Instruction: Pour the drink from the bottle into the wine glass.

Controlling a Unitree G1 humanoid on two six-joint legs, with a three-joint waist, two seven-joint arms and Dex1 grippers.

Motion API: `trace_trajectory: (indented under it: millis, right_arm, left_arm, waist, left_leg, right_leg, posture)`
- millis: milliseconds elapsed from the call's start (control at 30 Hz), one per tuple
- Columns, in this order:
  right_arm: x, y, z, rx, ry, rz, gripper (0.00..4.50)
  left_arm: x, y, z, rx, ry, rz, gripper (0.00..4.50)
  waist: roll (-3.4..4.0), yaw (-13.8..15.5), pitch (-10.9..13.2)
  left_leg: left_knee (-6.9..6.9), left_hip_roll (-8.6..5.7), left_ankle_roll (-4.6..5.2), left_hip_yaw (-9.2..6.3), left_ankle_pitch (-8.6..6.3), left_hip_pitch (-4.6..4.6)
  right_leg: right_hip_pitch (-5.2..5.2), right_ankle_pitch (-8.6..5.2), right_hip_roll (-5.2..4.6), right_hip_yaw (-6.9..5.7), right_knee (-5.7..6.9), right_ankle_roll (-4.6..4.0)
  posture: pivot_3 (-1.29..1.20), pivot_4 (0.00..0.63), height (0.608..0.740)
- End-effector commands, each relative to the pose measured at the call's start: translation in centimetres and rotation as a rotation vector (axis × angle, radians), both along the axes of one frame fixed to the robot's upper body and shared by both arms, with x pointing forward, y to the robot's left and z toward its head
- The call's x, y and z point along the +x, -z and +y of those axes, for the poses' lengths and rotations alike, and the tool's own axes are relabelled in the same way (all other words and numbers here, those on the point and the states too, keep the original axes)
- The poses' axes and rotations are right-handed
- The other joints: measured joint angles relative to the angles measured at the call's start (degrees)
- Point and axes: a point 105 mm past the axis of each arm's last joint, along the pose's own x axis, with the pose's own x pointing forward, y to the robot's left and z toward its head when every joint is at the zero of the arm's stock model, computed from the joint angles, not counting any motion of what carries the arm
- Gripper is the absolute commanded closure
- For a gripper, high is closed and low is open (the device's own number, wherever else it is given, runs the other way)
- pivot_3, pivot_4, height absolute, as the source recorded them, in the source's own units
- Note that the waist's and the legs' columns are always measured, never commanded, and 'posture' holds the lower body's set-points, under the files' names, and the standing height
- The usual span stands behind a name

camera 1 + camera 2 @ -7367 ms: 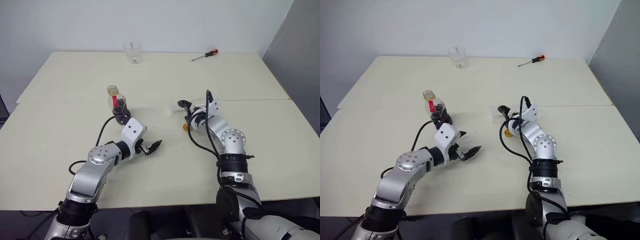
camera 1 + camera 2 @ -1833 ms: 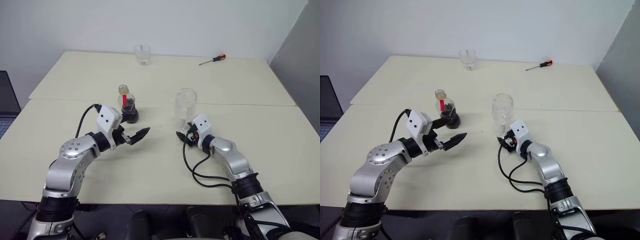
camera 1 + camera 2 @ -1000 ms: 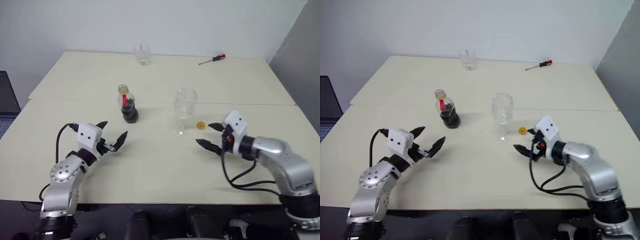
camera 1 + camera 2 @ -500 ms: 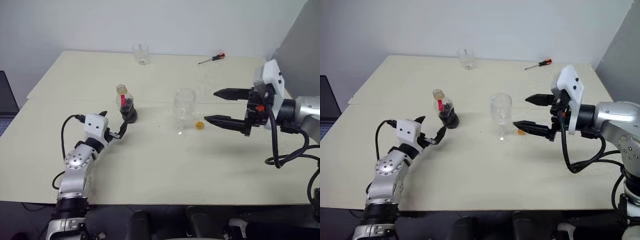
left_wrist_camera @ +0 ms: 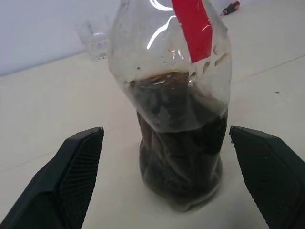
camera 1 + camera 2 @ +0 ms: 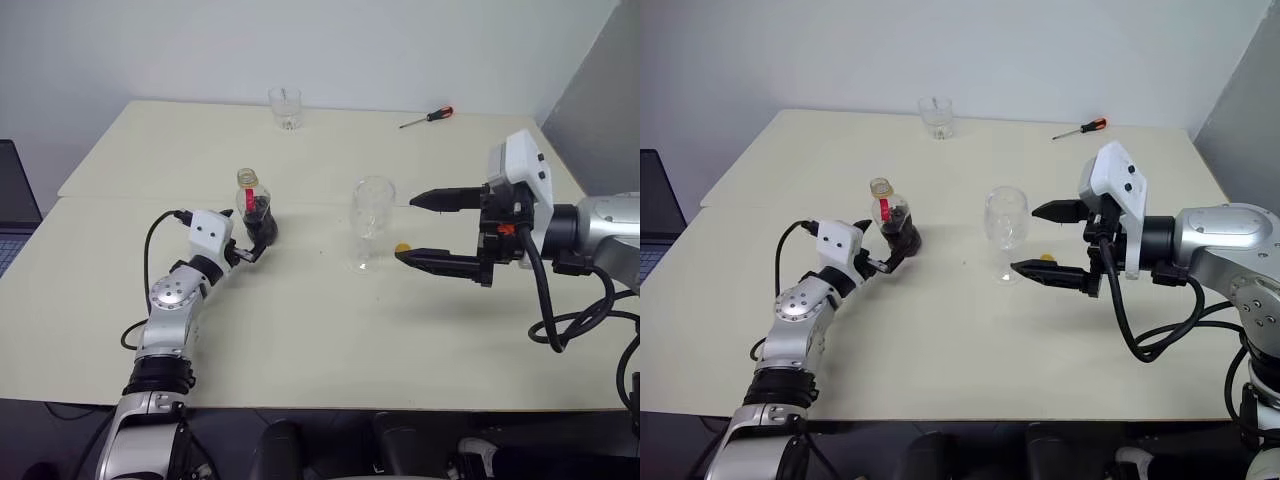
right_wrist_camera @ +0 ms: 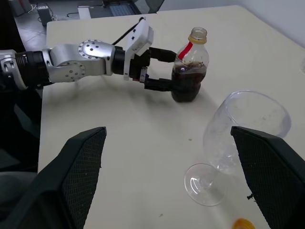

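- The bottle (image 6: 255, 212) stands upright on the cream table (image 6: 300, 320), its long axis vertical, with the dark drink (image 5: 183, 157) filling roughly its lower half; its mouth looks uncapped, and a small yellow cap (image 6: 401, 248) lies on the table on the far side of the wine glass from the bottle.
- The left gripper (image 6: 246, 246) is released, its two black fingers (image 5: 71, 167) spread wide, and the bottle lies straight ahead of it, its lower body framed between the fingers. In the right wrist view the fingertips sit on either side of the bottle's base; I cannot tell whether they touch it.
- The left gripper points level at the bottle, across the upright axis, so a side grasp on the dark lower body looks to me like the coming move.
- The wine glass (image 6: 371, 210) stands upright and empty, well to the right of the bottle, with bare table between them.
- The right gripper (image 6: 428, 230) is also released and empty, hovering above the table just beyond the wine glass, far from the bottle.
- The left arm is clearly the nearer one to the bottle; the right is nearer the glass.
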Motion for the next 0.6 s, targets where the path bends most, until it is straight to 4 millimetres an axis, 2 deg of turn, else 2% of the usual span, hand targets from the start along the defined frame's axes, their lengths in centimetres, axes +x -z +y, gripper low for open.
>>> trace_trajectory:
  millis: [33, 233, 467, 600]
  right_arm:
    - [-0.5, -0.9, 0.3, -0.006, -0.020, -0.053, 0.03]
    - [-0.4, -0.9, 0.4, -0.016, -0.019, -0.060, 0.03]
    - [-0.2, -0.7, 0.2, -0.032, 0.006, -0.065, 0.03]
    - [-0.2, -0.7, 0.0, -0.035, 0.019, -0.072, 0.00]
  left_arm:
    - [0.6, -0.9, -1.0, 0.042, 0.043, -0.033, 0.00]
    - [2.0, -1.8, -1.0, 0.031, 0.025, -0.060, 0.00]
    - [3.1, -2.2, -2.6, -0.011, 0.059, -0.071, 0.00]
    - [2.9, -2.5, -3.5, -0.037, 0.073, -0.085, 1.25]
  waist:
    - [0.00, 0.0, 0.0]
    - [0.00, 0.0, 0.0]
    - [-0.01, 0.0, 0.0]
    - [0.00, 0.0, 0.0]
  left_leg:
    - [0.00, -0.01, 0.00, 0.00, 0.00, 0.00]
    - [0.00, 0.00, 0.00, 0.01, 0.00, -0.01]
    - [0.01, -0.02, 0.00, 0.03, 0.00, -0.03]
    - [0.00, -0.02, 0.00, 0.02, 0.00, -0.05]
  right_leg:
    - [0.00, 0.00, 0.02, 0.00, 0.00, 0.00]
    - [0.00, 0.00, 0.02, -0.02, 0.01, 0.00]
    - [0.00, 0.00, 0.01, -0.03, 0.00, 0.00]
    - [-0.01, 0.01, 0.02, -0.05, 0.01, -0.01]
  posture:
    - [0.00, 0.150, 0.740]
    - [0.00, 0.150, 0.740]
    - [0.00, 0.150, 0.740]
    - [0.00, 0.150, 0.740]
